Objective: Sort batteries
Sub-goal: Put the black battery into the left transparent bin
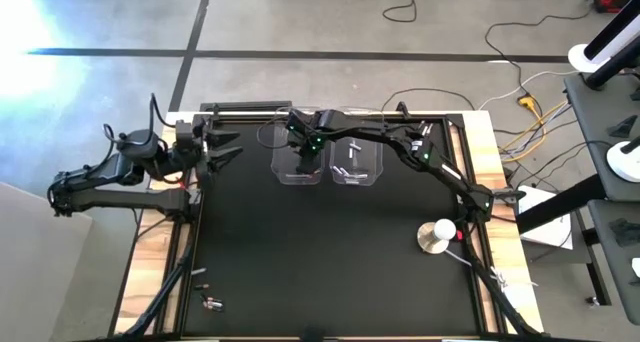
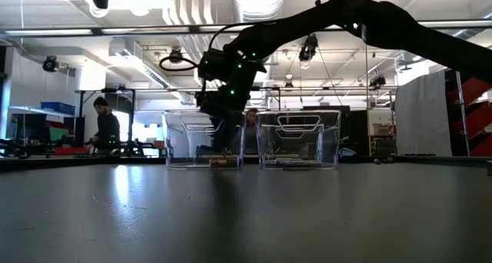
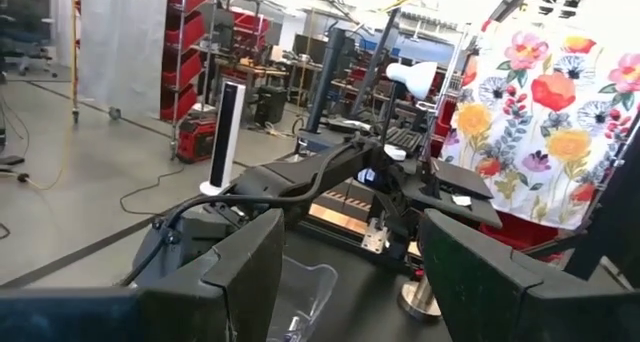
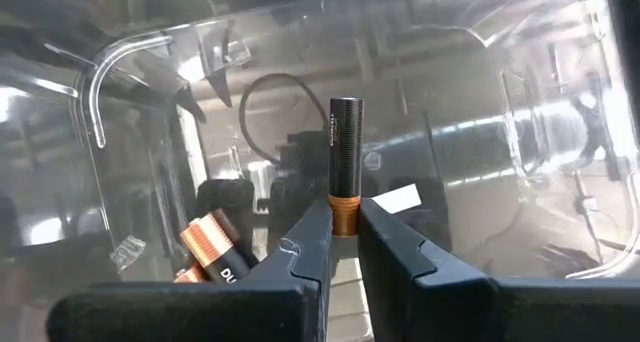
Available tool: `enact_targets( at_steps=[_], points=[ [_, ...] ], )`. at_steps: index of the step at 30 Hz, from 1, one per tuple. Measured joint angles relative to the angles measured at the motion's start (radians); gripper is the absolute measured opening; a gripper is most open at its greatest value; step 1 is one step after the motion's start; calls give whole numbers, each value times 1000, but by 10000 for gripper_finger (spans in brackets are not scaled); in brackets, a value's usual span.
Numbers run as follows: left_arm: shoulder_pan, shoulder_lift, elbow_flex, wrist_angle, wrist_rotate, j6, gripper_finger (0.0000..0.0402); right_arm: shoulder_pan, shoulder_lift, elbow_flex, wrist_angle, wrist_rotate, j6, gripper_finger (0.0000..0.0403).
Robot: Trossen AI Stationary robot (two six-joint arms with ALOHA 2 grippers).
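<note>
Hovering inside the left clear bin (image 1: 298,162), the right gripper (image 4: 343,227) clamps a dark copper-ended battery (image 4: 344,162) — two already there (image 4: 212,252), strays (image 1: 207,300) remain on the worktop (image 1: 320,252); left gripper (image 1: 222,147) waits, fingers apart.

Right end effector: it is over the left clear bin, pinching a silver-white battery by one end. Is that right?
Not quite. The battery is dark with a copper end, not silver-white, as the right wrist view shows. The rest holds: the right end effector pinches it by one end over the left clear bin.
</note>
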Motion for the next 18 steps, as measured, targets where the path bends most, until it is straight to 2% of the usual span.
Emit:
enact_targets(
  at_steps=[12,18],
  points=[
    [0,-2,0,-1,0,4,213,0,0,0,14,8,53,33],
    [0,-1,0,-1,0,5,213,0,7,-4,39,43,-59,33]
  ],
)
